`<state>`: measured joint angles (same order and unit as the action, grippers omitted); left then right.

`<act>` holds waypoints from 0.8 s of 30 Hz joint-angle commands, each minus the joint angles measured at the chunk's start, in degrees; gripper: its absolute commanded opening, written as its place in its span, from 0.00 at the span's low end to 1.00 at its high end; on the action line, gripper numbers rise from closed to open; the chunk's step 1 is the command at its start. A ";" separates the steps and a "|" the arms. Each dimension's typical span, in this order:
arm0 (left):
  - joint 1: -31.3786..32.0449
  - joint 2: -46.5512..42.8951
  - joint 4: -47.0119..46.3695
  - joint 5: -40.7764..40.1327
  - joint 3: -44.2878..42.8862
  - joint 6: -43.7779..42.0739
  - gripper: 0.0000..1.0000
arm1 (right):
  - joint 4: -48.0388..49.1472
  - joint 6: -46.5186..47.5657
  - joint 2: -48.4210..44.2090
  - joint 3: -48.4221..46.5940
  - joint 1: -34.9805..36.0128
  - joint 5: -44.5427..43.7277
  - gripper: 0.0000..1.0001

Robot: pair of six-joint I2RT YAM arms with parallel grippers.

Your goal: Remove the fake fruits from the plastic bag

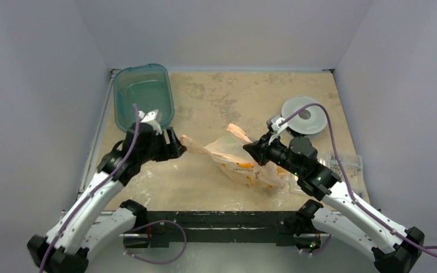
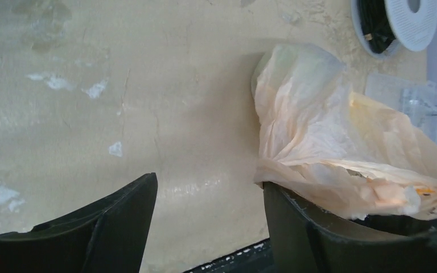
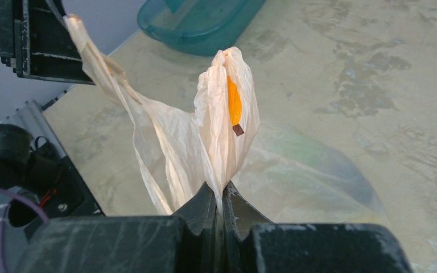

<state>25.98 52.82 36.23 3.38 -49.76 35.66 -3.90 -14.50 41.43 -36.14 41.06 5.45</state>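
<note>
Centre frame in the top view: plastic bag [image 1: 230, 156], crumpled on the table [image 1: 205, 102] between both arms. One gathered fold is pinched tight in the right gripper [image 3: 221, 190]. On the left gripper [image 2: 207, 182] the jaws stand apart, bag film draped over one finger. No fake fruits can be made out through the film. At upper left sits a teal bin [image 1: 143, 94].

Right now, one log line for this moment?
left fingers: open, plastic bag draped over one | right fingers: shut on bag | fake fruits: none seen out
</note>
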 commanded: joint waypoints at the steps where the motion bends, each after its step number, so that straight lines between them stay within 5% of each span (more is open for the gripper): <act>1: -0.31 -14.85 1.48 0.80 7.81 11.65 0.69 | 6.90 -2.43 -2.36 -0.77 0.07 6.05 0.00; 5: -0.28 -19.28 -0.34 10.62 12.94 17.51 0.70 | 7.16 -2.41 -2.19 -0.65 0.14 7.66 0.00; 8: 0.87 -19.32 -10.52 18.70 18.61 26.11 0.68 | 7.94 -2.94 -0.83 0.13 0.11 8.53 0.00; 11: 3.99 -21.32 -12.45 12.74 20.79 29.49 0.68 | 8.73 -3.55 0.12 0.71 0.09 7.80 0.00; 16: 4.13 -18.14 -4.74 6.25 11.05 13.46 0.67 | 8.44 -4.74 -0.23 0.50 0.04 2.05 0.00; 20: 3.96 -5.74 11.66 1.08 -6.92 -7.52 0.68 | 7.43 -5.26 -0.26 -0.07 0.12 -1.60 0.00; 24: 3.91 -1.70 15.03 4.61 -16.43 -16.75 0.69 | 5.76 -5.40 -0.55 -1.34 0.09 -5.05 0.00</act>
<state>30.02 49.39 44.62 7.55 -59.22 34.72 1.63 -19.09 41.85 -35.40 41.12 5.41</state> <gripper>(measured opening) 0.681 0.007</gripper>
